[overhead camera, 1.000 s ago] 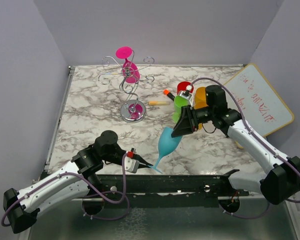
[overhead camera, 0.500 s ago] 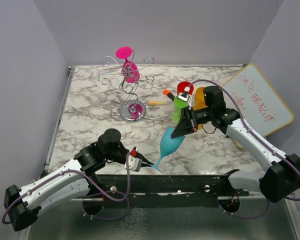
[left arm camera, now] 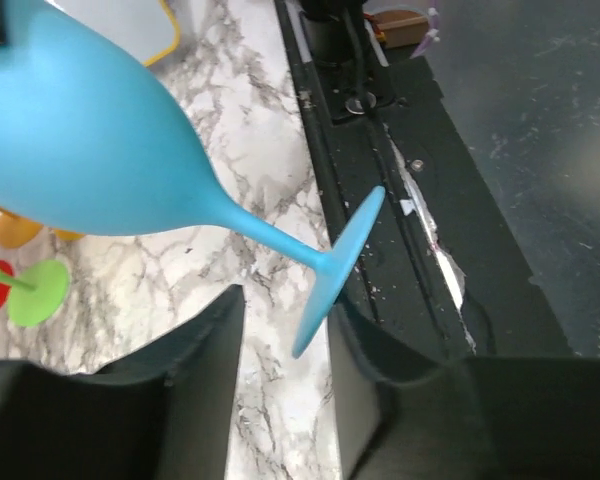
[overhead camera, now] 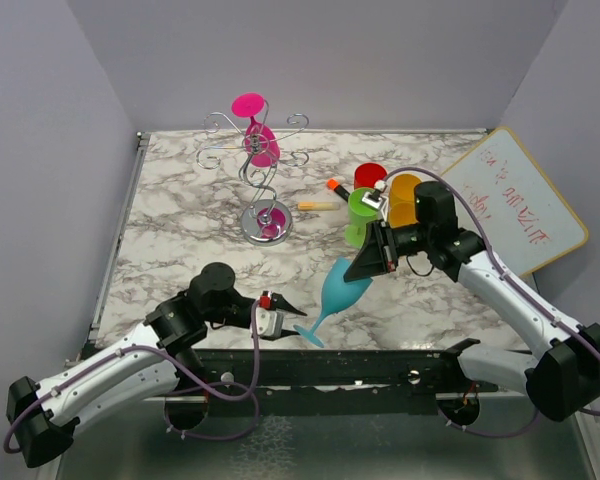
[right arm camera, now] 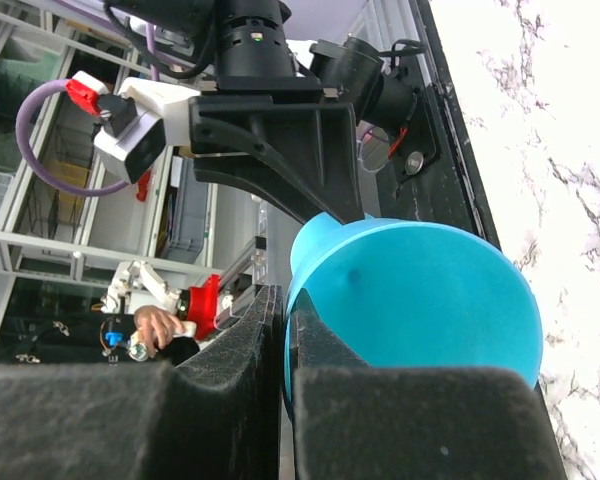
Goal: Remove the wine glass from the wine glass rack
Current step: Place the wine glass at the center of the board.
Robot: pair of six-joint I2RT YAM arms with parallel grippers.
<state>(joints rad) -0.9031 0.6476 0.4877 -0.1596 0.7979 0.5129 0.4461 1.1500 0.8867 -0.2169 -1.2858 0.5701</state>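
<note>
right gripper [overhead camera: 368,260]: clamped on blue wine glass [overhead camera: 340,285] rim | glass: tilted, well clear of wine glass rack [overhead camera: 252,170], foot (seen edge-on) between left gripper [overhead camera: 288,308] fingers | left: spread apart

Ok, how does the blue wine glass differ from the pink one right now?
Place: the pink wine glass hangs on the wine glass rack; the blue wine glass is off it, near the table's front edge. Pose: the pink hangs foot up; the blue tilts foot down. Hold: the right pincer pinches the blue one's rim; nothing grips the pink one. Both are opaque stemmed glasses.
</note>
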